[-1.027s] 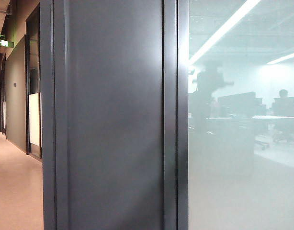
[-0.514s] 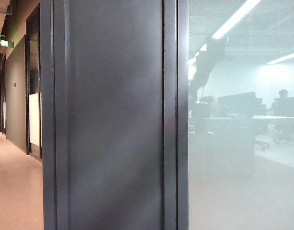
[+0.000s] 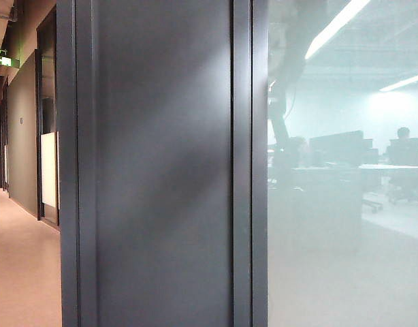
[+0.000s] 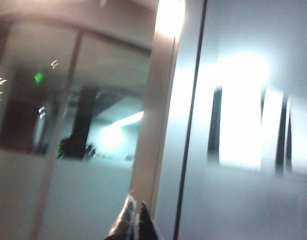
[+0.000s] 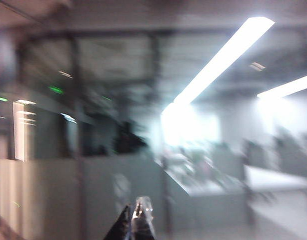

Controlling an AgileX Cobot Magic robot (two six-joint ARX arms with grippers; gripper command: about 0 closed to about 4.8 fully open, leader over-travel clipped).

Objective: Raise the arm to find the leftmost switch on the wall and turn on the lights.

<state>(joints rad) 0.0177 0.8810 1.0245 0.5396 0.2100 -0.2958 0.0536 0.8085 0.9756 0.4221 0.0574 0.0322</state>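
The arm (image 3: 288, 65) shows only as a hazy dark silhouette in the frosted glass on the right of the exterior view, stretched upward past the frame's top edge. My left gripper (image 4: 136, 209) is shut, its dark fingertips together and empty, pointing at a pale wall post (image 4: 158, 125) beside a thin dark seam. My right gripper (image 5: 135, 206) is also shut on nothing, facing a blurred glass partition. The switch cannot be made out: smeared bright and dark upright bars (image 4: 248, 125) on the pale panel are too blurred to identify.
A wide dark wall panel (image 3: 161, 163) fills the middle of the exterior view. A corridor (image 3: 22, 266) runs along its left. Behind the frosted glass (image 3: 345, 259) are desks, lit ceiling strips (image 3: 331, 30) and a seated person (image 3: 403, 133).
The arm's silhouette in the glass has risen from a low bent shape to a long reach past the top of the view.
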